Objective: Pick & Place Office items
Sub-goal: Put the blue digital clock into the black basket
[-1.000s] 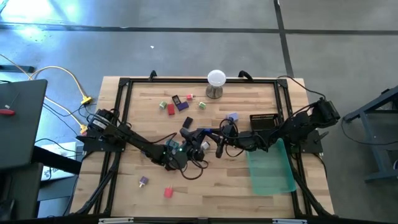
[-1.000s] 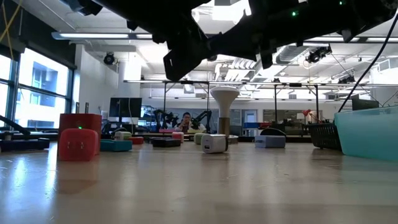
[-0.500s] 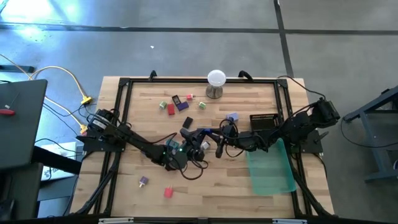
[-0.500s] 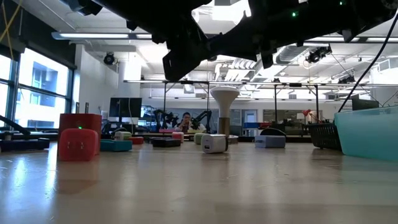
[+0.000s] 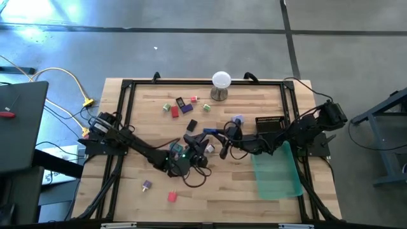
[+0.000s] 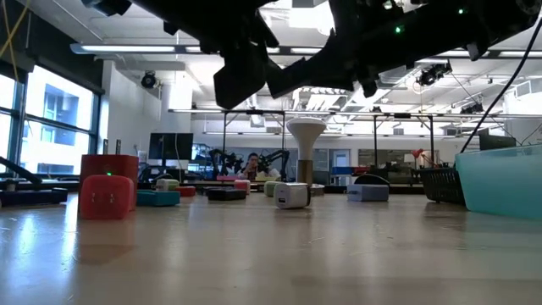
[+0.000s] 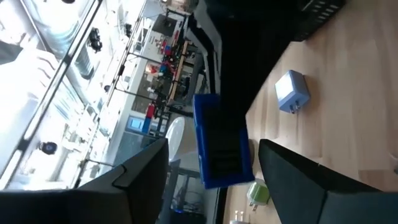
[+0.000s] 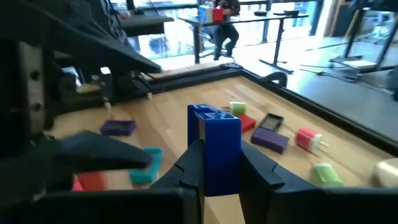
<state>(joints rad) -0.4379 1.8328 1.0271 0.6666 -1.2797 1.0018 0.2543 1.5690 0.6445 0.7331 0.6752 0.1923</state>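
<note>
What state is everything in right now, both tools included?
left tool: open, fingers either side of the blue block, not touching it
right tool: shut on the blue block
blue block: held off the table
lavender block: lying loose on the table
green tray: flat on the table, nothing seen in it
white ball: sitting on its stand

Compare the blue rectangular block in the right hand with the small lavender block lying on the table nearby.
Colour: the blue rectangular block is deep blue; the small lavender block is pale.
Support: the blue block is clamped in the right hand, off the wooden table; the lavender block lies loose on the wood, touched by nothing.
Shape: the blue block is elongated; the lavender block is squat.
Both are blocky, hard-edged pieces.
</note>
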